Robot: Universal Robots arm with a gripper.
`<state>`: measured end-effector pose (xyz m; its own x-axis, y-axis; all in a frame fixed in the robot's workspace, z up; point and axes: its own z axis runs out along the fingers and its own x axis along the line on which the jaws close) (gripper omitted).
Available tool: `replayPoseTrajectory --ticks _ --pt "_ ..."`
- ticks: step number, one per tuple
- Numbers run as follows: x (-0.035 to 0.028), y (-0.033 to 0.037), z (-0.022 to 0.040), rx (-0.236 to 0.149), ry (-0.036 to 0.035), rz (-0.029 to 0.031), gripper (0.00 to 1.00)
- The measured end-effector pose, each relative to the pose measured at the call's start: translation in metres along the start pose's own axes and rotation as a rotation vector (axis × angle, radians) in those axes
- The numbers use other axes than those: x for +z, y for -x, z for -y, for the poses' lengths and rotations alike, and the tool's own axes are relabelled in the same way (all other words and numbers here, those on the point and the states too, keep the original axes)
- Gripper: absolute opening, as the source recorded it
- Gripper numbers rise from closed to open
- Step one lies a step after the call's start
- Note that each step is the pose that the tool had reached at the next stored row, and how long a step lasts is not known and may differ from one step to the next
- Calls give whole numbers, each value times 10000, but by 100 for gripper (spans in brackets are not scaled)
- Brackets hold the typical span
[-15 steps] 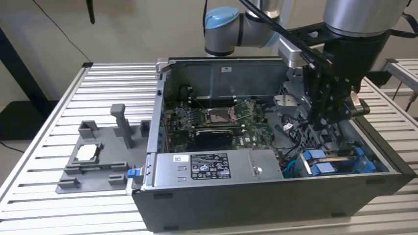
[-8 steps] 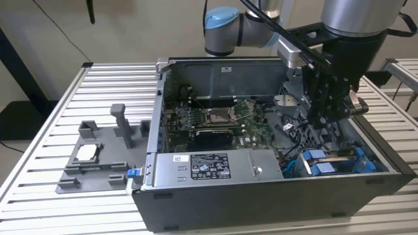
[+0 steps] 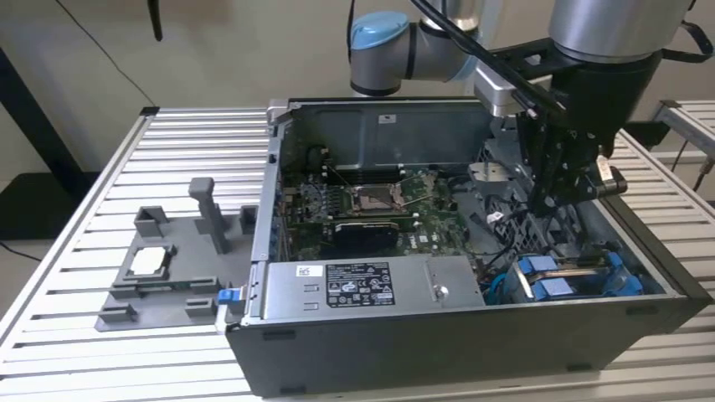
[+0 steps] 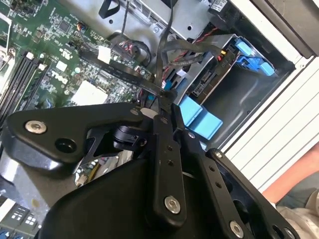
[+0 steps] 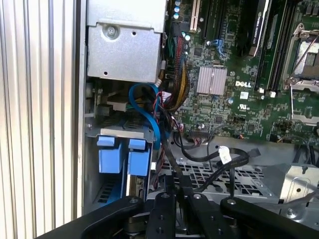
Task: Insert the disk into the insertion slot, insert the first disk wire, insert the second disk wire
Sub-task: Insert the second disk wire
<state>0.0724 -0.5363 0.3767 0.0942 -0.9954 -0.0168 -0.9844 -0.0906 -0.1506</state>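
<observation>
Black two-finger gripper [image 3: 567,194] inside open black computer case [image 3: 470,352], above grey metal drive bay [image 3: 659,280]; fingers closed on a thin black cable [image 4: 160,69]. Blue-framed silver-grey disk [image 3: 564,276] sits in bay, near case's front wall, beside grey power-supply box [image 3: 369,289].

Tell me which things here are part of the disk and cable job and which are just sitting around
Part of the job:
disk, seated in the insertion slot
black wire at the gripper

Just lying about:
power-supply box
grey fixture beside the case
motherboard
</observation>
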Motion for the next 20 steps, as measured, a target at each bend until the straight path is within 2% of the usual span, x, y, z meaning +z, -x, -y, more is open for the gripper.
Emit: replayPoseTrajectory --ticks 4,6,15,18,20 --pt "2 -2 2 0 -2 0 16" --pt "9 -13 24 3 28 1 16" --pt "83 -204 201 14 463 42 16" --pt "115 -270 247 18 570 52 16" --pt "147 -316 276 19 592 56 16"
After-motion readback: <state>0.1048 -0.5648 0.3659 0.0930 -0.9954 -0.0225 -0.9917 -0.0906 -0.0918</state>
